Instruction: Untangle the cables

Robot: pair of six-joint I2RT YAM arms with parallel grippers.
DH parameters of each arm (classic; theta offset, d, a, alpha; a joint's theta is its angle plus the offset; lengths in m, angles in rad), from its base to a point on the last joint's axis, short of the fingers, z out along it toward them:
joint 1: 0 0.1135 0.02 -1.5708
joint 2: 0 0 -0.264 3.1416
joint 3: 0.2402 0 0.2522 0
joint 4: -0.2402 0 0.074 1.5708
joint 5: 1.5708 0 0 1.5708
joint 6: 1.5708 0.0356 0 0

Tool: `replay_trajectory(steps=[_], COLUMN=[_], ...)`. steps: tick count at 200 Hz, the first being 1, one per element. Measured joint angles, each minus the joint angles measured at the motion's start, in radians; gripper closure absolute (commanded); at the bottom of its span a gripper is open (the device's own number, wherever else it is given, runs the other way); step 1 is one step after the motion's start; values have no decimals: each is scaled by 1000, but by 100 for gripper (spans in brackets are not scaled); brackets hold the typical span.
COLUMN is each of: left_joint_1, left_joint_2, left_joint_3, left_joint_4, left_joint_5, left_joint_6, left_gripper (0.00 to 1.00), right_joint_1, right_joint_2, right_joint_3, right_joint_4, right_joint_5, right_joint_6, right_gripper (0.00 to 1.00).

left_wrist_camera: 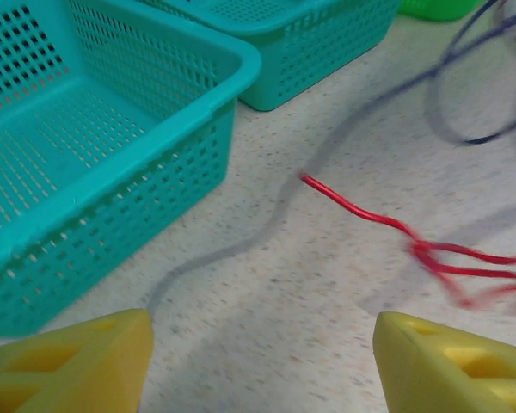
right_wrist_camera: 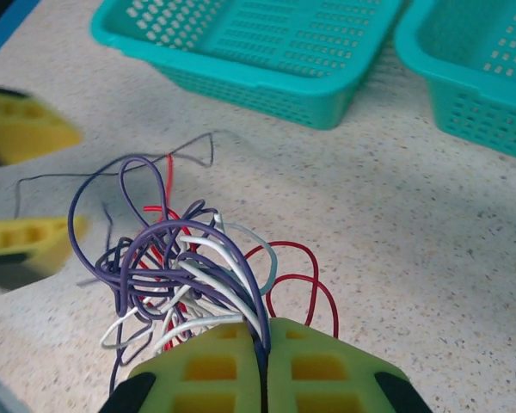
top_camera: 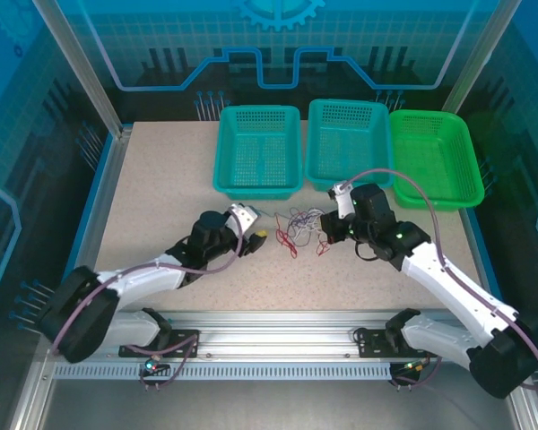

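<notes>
**Top view:** The cables hang in a loose tangle from the right gripper, between the two arms, in front of the teal baskets. A green basket stands right of those. The left gripper sits just left of the tangle, and the right gripper is at its right edge.

**Left wrist:** The left gripper's yellow fingers stand wide apart over bare table and hold nothing. A red cable hangs ahead to the right, with a blurred dark loop above it.

**Right wrist:** The right gripper's jaws are pressed together, clamped on a bundle of purple and white strands. Red loops hang beside them. At the left edge, the left gripper's fingers are blurred and apart.
</notes>
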Motion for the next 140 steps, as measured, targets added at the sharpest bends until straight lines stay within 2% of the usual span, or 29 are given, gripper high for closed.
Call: replay_trajectory(steps=[31,56,73,94,140], left_joint_1=[0,-1,-3,-16,-31], left_joint_2=[196,280,300,301,270], left_joint_3=[39,56,63,64,42], left_joint_4=[183,283,350,433,530], left_joint_5=[-72,-57,-10,60,140], left_joint_6=[119,146,139,111,44], left_gripper=[24,21,16,15,14], right_joint_1=[6,6,6,7,8], right_joint_2=[-61,-85,-83,-82,-80], right_joint_3=[50,76,84,85,85], right_joint_4=[-32,-49,-56,-65,-87], right_joint_5=[-26,-49,-64,-62,87], right_joint_6=[-29,-37,-40,-39,-11], right_gripper=[100,100,100,100,100])
